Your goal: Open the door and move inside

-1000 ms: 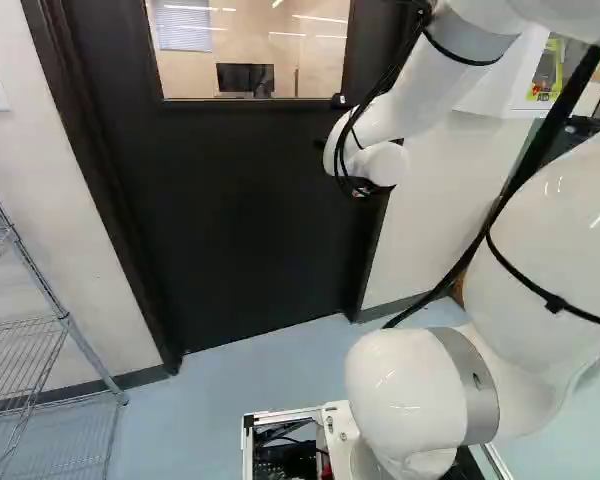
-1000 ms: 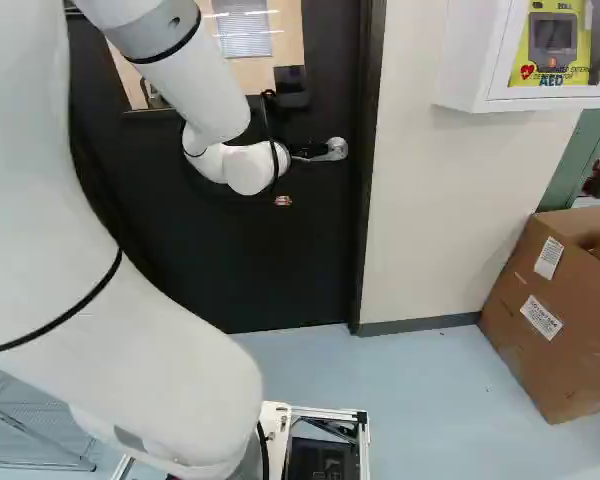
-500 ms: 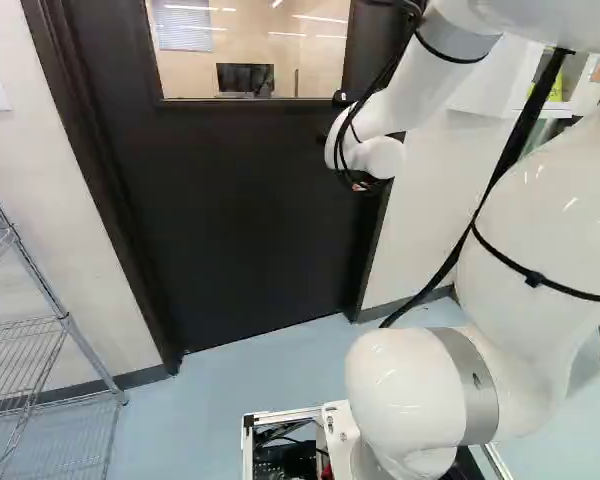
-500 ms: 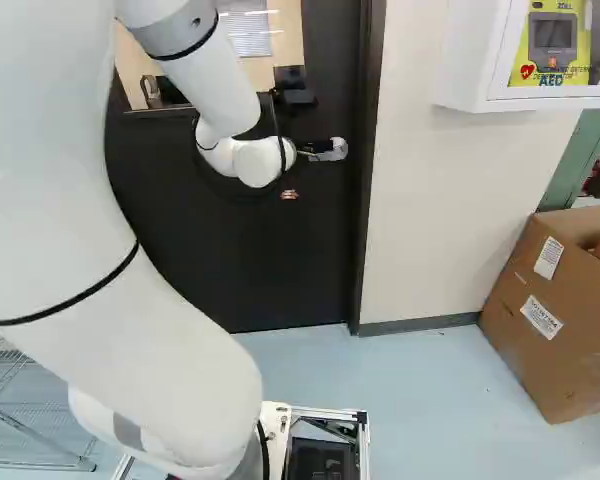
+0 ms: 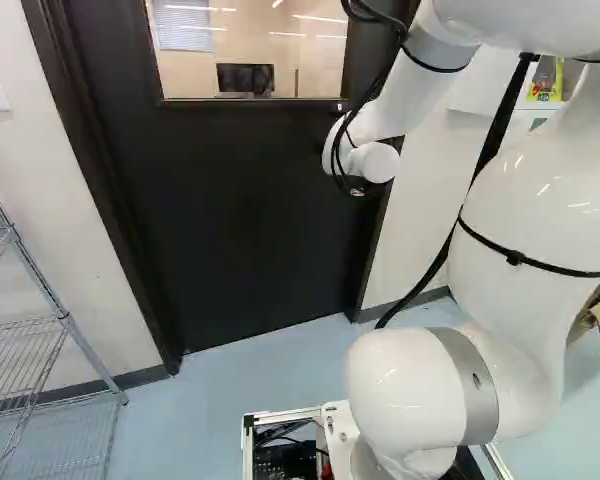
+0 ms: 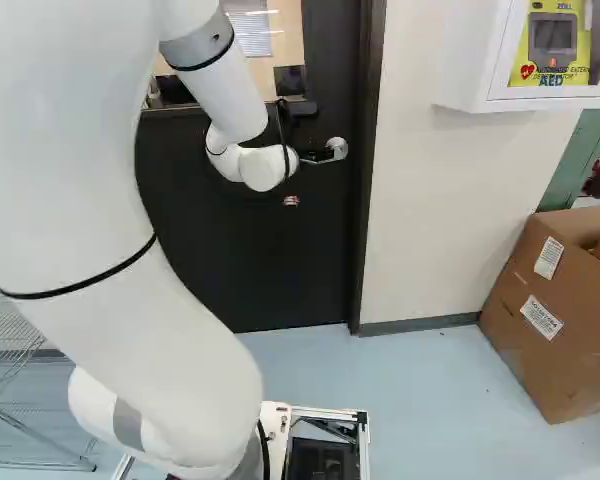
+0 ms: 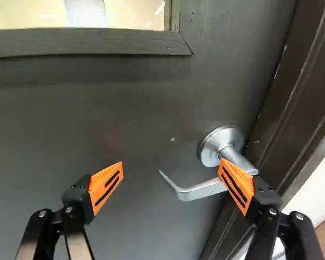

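The door point(image 5: 240, 220) stands shut in its dark frame point(image 6: 366, 230), straight ahead of the base, with the arm point(image 6: 235, 105) reaching across to its handle side. Up at that handle is the black gripper point(image 6: 318, 156), its two fingers spread wide and nothing clasped between them. From the wrist view I can see the silver lever handle point(image 7: 197, 191) running in behind one orange pad point(image 7: 236, 184), its bent free end lying between the fingers; whether that pad touches the metal I can't tell. The lever's round mount point(image 7: 219, 146) sits on the door just ahead of that same finger, near the frame.

Black cables point(image 5: 337, 165) loop round the last joints of the arm. Above the handle, the door has a window point(image 5: 195, 60), and through the glass I can make out a dark monitor point(image 5: 245, 77).

Farther out, on the handle side, a pale wall point(image 6: 425, 210) carries a white cabinet point(image 6: 462, 65) with a yellow device point(image 6: 577, 50) inside. A cardboard box point(image 6: 535, 355) with its top open sits below on the blue floor point(image 6: 420, 385). Over beyond the hinge side, at the left of the left base view, stands a wire shelf point(image 5: 64, 320).
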